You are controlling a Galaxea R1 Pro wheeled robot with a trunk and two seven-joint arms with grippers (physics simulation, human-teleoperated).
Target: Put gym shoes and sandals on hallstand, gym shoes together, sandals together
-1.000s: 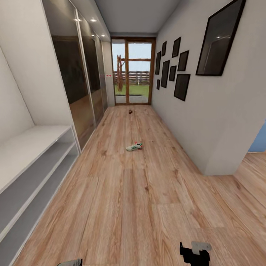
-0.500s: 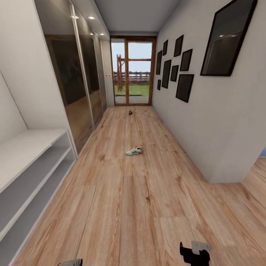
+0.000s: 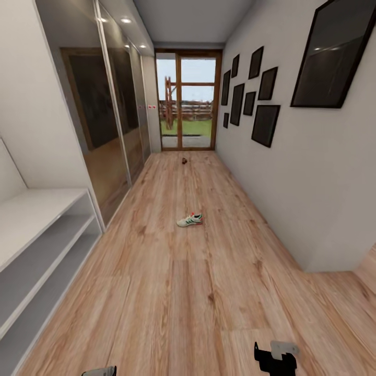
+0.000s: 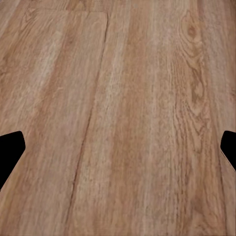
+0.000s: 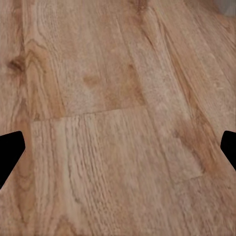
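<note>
One white gym shoe (image 3: 189,220) with green stripes lies on the corridor floor (image 3: 172,292) mid-hall, well ahead of both arms. A small brown object (image 3: 184,160), perhaps a sandal, lies far off near the glass door; it is too small to tell. Along the left wall runs a low pale bench (image 3: 36,245) with two open shelf rows; I cannot tell whether it is the hallstand. My left gripper (image 4: 118,147) and right gripper (image 5: 118,147) hang over bare planks, fingertips wide apart, holding nothing. In the head view the right gripper (image 3: 275,357) sits at the lower edge.
Mirrored sliding wardrobe doors (image 3: 107,136) line the left wall past the bench. Dark picture frames (image 3: 261,99) hang on the right wall, whose corner (image 3: 308,269) opens to a side passage. A glass door (image 3: 188,104) closes the far end.
The camera has rolled forward down the corridor: the gym shoe sits lower and nearer in view, and the bench has slid further off to the left. The grippers keep their place in the picture.
</note>
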